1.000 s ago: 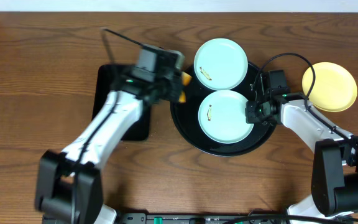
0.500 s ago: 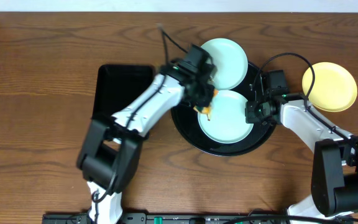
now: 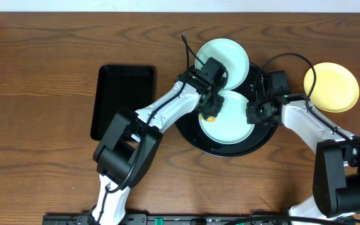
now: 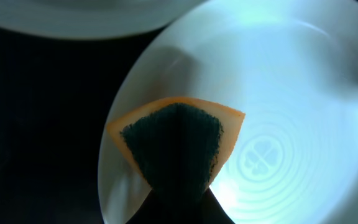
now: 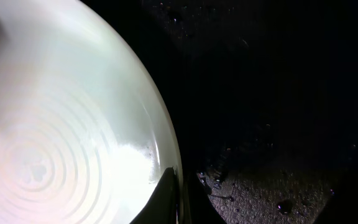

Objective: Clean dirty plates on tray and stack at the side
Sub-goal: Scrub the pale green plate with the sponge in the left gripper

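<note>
Prob. 1 of 3 done: yellow plate (image 3: 331, 86) off tray (image 3: 186, 125) at 3 o'clock; L gripper (image 3: 210, 112), clamped on sponge (image 4: 178, 140), scrubs front plate (image 3: 233, 122), R gripper (image 3: 255, 112) pinches its 3 o'clock rim; back plate (image 3: 227, 56) at 12 o'clock left to do.

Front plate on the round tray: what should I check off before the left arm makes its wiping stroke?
1. Grip of left jaws on sponge: ok.
2. Contact of sponge with front plate: ok.
3. Hold of right jaws on front plate's rim, steadying it: ok.
4. Seat of front plate inside round tray: ok.
5. Dirt on front plate located: cannot tell; sponge hides part.
6. Stroke path clear of yellow plate, which lies off the tray: ok.
</note>
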